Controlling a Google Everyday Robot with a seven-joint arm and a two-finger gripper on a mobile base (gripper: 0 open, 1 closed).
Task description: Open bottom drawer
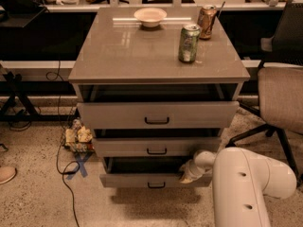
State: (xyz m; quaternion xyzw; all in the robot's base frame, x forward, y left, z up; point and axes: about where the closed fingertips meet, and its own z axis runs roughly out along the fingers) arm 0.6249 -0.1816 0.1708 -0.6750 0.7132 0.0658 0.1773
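The grey cabinet point(158, 60) has three drawers. The bottom drawer point(151, 179) has a short grey front with a small black handle point(156, 185); it stands pulled out a little, with a dark gap above its front. My gripper point(188, 173) is at the top right of that drawer front, reaching in from my white arm point(246, 188) at the lower right. The middle drawer point(156, 147) and the top drawer point(157, 114) also stand slightly out.
On the cabinet top are a white bowl point(150, 16), a green can point(189, 42) and a brown can point(206, 21). An office chair point(282, 93) stands at the right. Cables point(64, 164) and small objects point(78, 137) lie on the floor at the left.
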